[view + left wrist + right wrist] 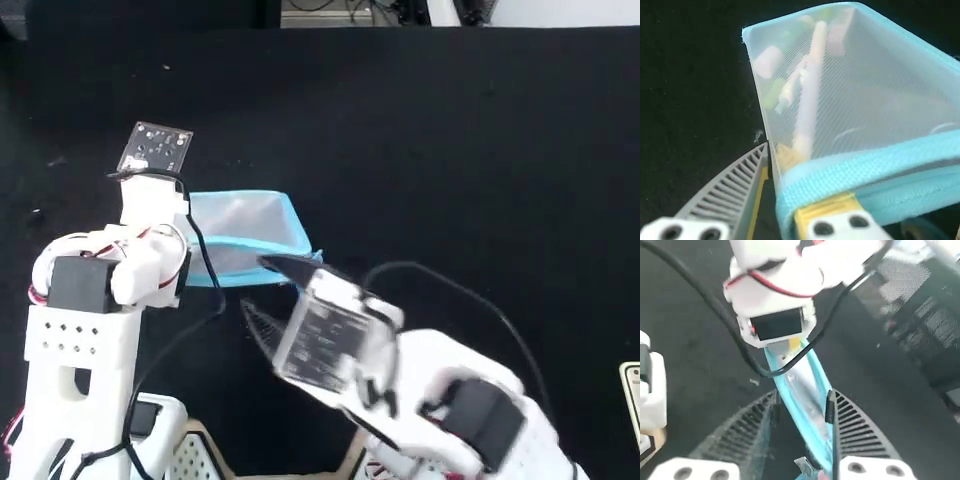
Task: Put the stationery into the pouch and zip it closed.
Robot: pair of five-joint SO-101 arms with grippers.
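High view, layout: the pouch (245, 228) is held up above the black table (480, 150) between the 2 arms, with one arm at each end.
Left gripper (790, 185): pressed onto the pouch's corner at the teal zipper band, 1 finger on each face, pinning that end.
Right gripper (802, 407): fingers spread, 1 on each side of the zipper edge (799, 390), close to it but not visibly clamping it.
Key relation: the zipper edge is the long axis that matters. It runs straight out between the right fingers toward the left gripper at the far end.
Slider: a small metal tab (804, 465) sits deep between the right fingers, near their roots. I take it for the pull, though that is not certain.
Nearer arm: the right, by far, and the left only anchors.
Count: 1 pouch, 2 grippers, 1 long white pen (810, 90) and about 5 smaller pieces, all inside. The mesh blurs the exact number.
Judgement: filling looks done. The next move needs a pinch on the tab and a pull along that axis.
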